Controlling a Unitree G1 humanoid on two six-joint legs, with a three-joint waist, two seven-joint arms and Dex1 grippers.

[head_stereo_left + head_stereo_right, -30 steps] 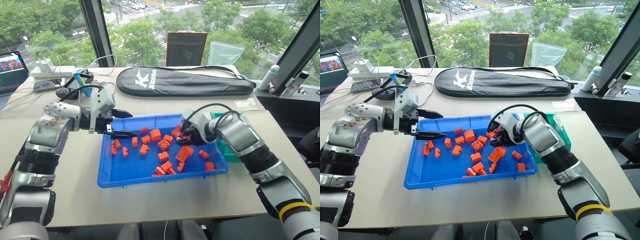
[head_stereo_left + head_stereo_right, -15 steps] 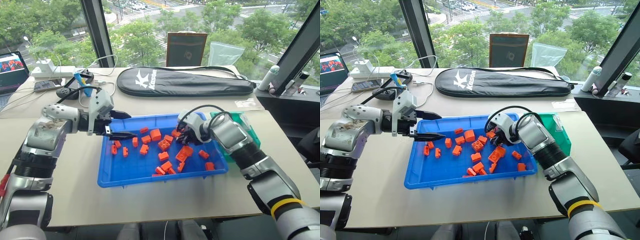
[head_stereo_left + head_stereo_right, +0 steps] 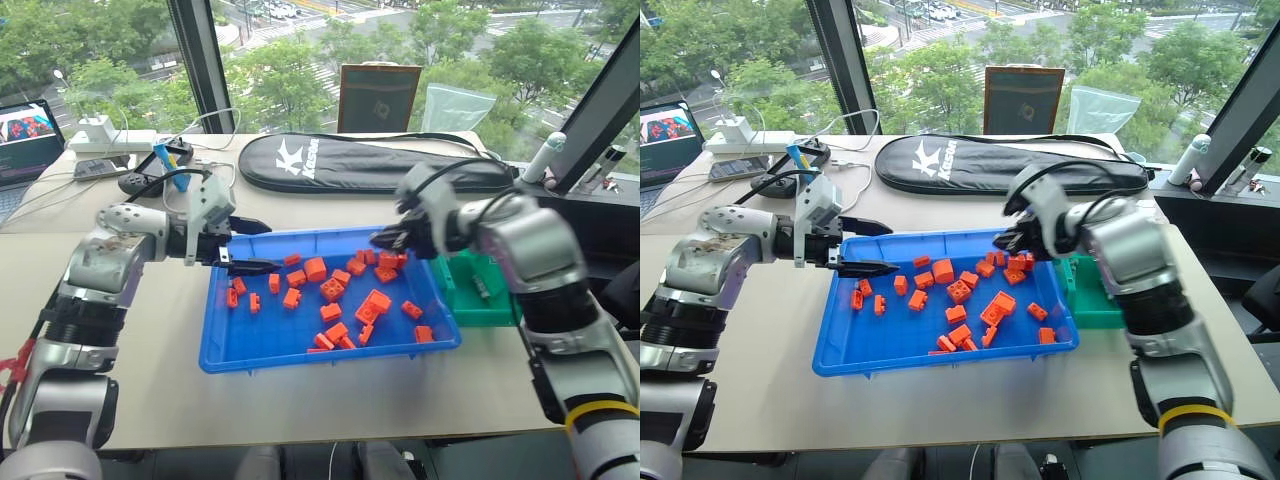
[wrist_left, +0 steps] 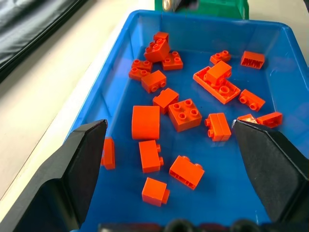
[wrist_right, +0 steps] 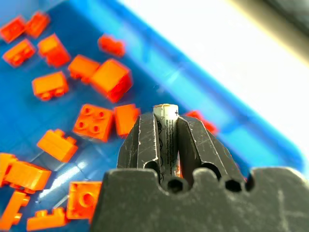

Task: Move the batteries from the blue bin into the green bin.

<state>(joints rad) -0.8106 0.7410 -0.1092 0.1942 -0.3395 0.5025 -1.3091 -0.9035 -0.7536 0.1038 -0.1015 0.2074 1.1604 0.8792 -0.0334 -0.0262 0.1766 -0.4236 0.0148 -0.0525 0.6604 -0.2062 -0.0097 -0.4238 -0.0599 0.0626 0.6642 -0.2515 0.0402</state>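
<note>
The right gripper [image 5: 165, 140] pinches a battery [image 5: 165, 126] lengthwise above the blue bin [image 3: 300, 350], short of the green bin [image 3: 480, 305]. A slim, smooth cylinder could slip and drop among the bricks [image 3: 330, 290]. The left gripper [image 3: 245, 248] hangs spread over the blue bin's far end.

There was one blue bin [image 3: 270, 338] and one green bin [image 3: 482, 312]. Roughly twenty orange bricks [image 3: 313, 268] lay in the blue one. Two batteries [image 5: 165, 126] could be counted, and one black racket bag [image 3: 370, 165].
</note>
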